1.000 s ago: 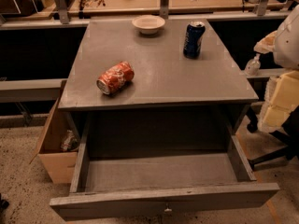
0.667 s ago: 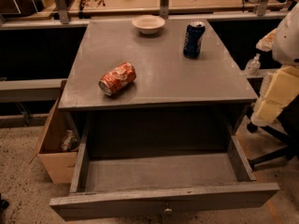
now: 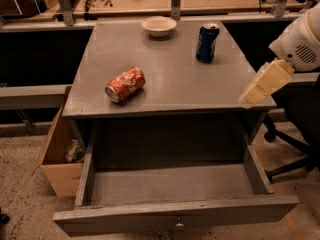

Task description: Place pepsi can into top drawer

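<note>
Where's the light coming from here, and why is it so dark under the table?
Camera view: warm light from above gives the table a dull sheen; the pepsi can and red can cast small shadows at their bases; its top shades the back of the drawer; the pale tool, at the table's right edge, catches light.

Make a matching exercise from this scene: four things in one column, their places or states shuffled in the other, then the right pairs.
Things:
1. pepsi can
2. red-orange can
3. top drawer
4. gripper

Places or states:
a. open, below the tabletop
b. lying on its side, left part of the tabletop
c. standing upright, back right of the tabletop
d. at the tabletop's front right corner, apart from both cans

Pairs: 1-c, 2-b, 3-a, 4-d
</note>
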### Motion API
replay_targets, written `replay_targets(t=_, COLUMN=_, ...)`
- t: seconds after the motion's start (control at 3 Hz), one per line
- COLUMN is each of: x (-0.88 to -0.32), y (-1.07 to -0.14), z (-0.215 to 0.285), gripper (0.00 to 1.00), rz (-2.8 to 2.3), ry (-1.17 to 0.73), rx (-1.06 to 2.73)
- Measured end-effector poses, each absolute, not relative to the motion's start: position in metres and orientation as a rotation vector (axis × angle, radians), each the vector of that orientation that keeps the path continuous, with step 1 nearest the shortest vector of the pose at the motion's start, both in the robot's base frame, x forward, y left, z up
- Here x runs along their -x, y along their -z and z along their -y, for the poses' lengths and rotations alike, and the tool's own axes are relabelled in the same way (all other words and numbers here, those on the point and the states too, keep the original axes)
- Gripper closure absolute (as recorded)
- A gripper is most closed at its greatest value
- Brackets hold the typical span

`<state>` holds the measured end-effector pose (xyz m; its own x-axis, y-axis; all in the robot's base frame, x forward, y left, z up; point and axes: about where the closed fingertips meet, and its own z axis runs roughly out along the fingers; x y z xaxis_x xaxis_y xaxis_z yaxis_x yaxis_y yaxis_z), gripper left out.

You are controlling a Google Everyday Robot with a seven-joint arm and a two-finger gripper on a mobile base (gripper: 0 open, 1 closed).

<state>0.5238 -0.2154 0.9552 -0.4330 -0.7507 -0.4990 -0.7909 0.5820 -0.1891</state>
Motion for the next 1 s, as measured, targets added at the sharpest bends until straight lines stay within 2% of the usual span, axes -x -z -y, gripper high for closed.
replay_targets(t=0.33, x=-0.543, y=-0.921, z=0.220, gripper=0.00, rz=-2.160, ry=-0.233, rx=1.122)
replay_targets(t=1.0, x=-0.612, y=-0.903, z=0.247, gripper=0.00, rz=-1.913, ry=-0.270, rx=0.850)
